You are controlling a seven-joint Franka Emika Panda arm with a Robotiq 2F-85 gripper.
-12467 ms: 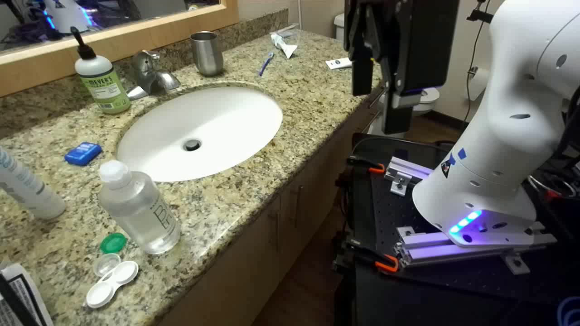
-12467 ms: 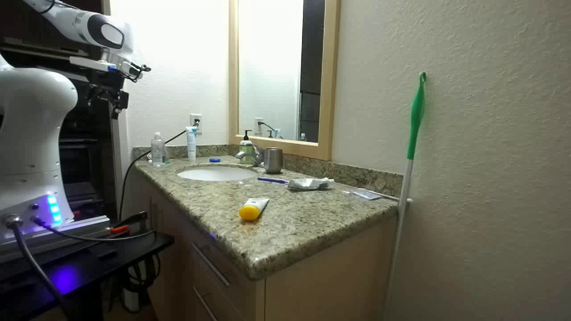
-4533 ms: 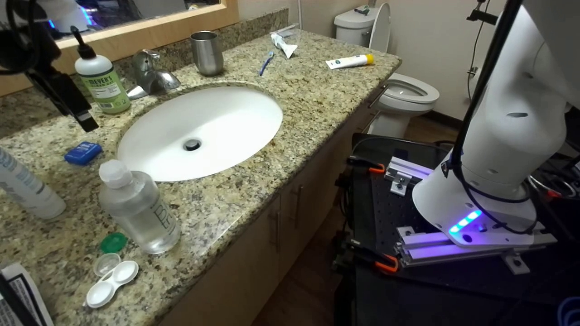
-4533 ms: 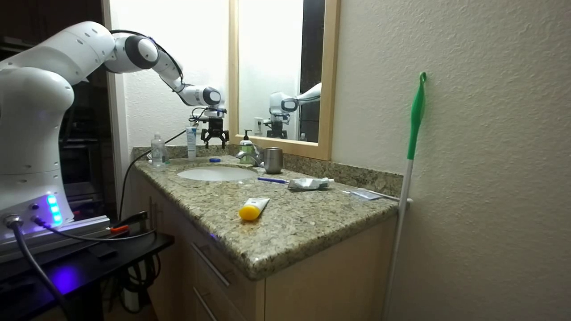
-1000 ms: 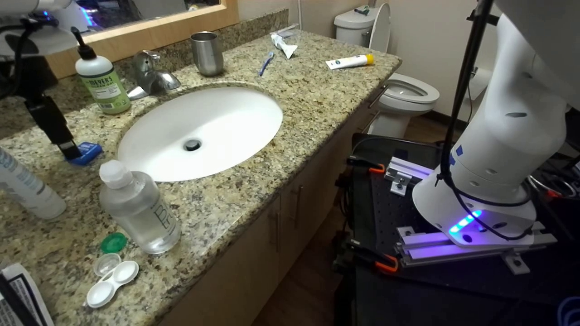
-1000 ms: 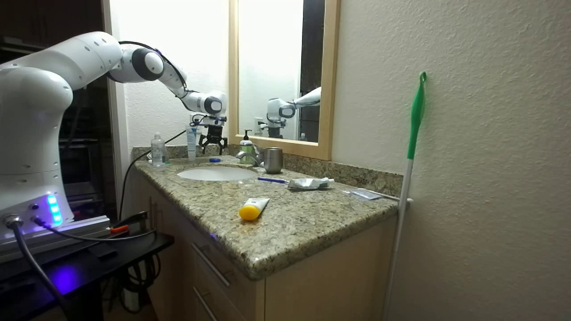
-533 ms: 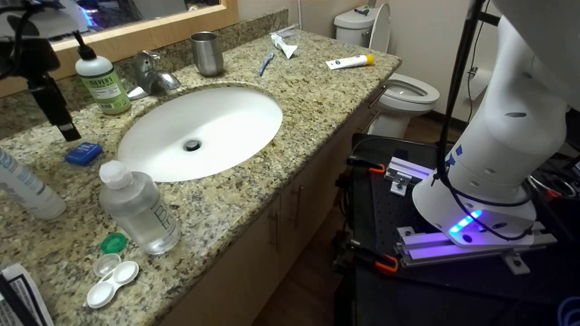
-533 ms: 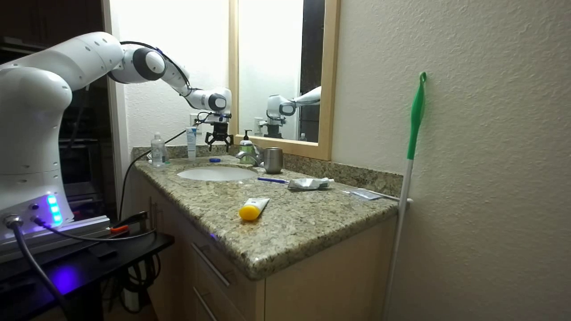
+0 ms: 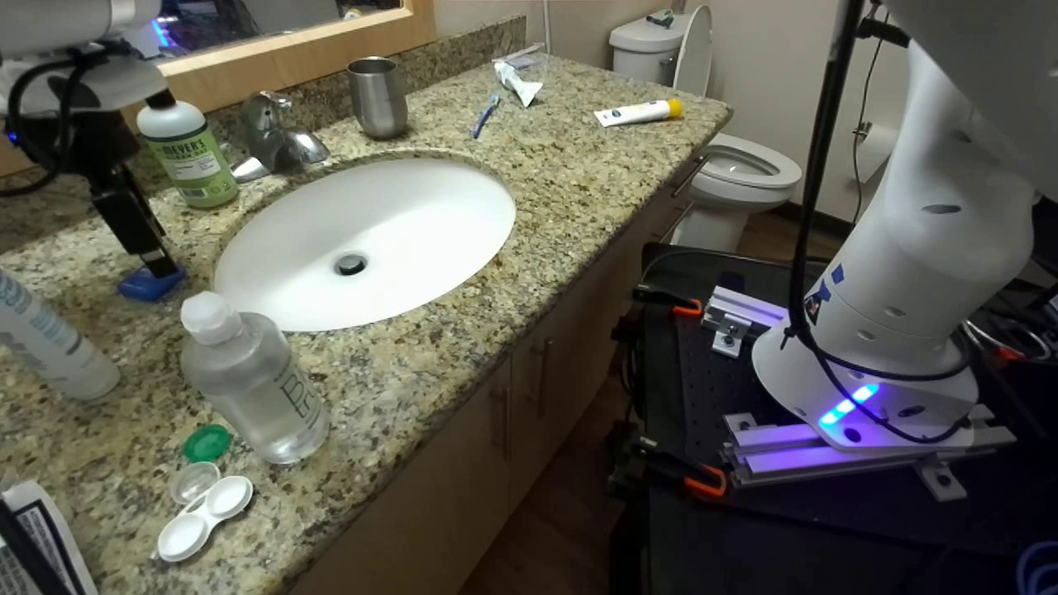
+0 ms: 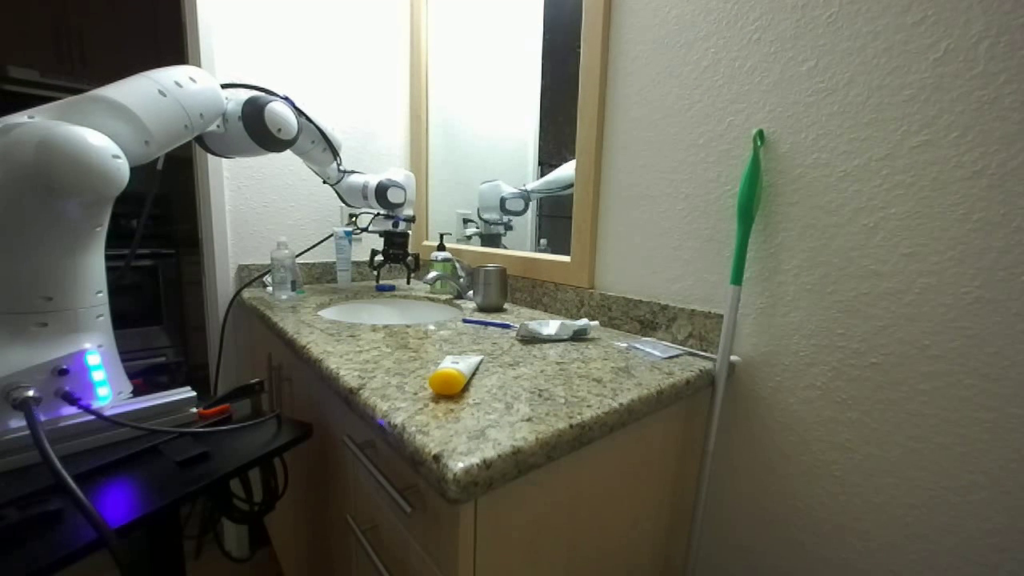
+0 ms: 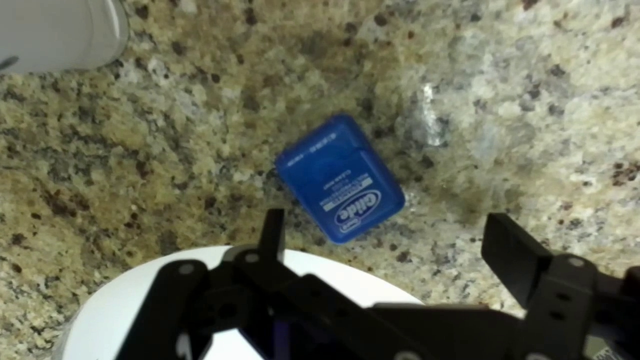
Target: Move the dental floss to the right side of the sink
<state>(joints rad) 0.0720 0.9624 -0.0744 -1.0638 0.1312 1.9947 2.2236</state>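
The dental floss (image 9: pixel 147 286) is a small blue box lying flat on the granite counter at the left of the sink (image 9: pixel 463 194). It also shows in an exterior view (image 10: pixel 386 288) and in the wrist view (image 11: pixel 340 180), turned at an angle with its label up. My gripper (image 10: pixel 393 280) is open and points down, low over the floss. In the wrist view the gripper (image 11: pixel 385 216) has its fingers wide apart, and the floss lies ahead of the tips, nearer the left finger. In an exterior view a fingertip (image 9: pixel 163 266) covers part of the floss; contact cannot be told.
A clear bottle (image 9: pixel 256 388) and a white tube (image 9: pixel 54 343) stand close to the floss. A soap bottle (image 9: pixel 192 161), faucet (image 9: pixel 277 136) and steel cup (image 9: pixel 378 99) line the back. A toothbrush (image 9: pixel 486 116) and a yellow-capped tube (image 9: pixel 636 113) lie right of the sink.
The arm has swung from beside its base to over the counter's far end. In the last half second the gripper has dropped toward the floss, which has not moved.
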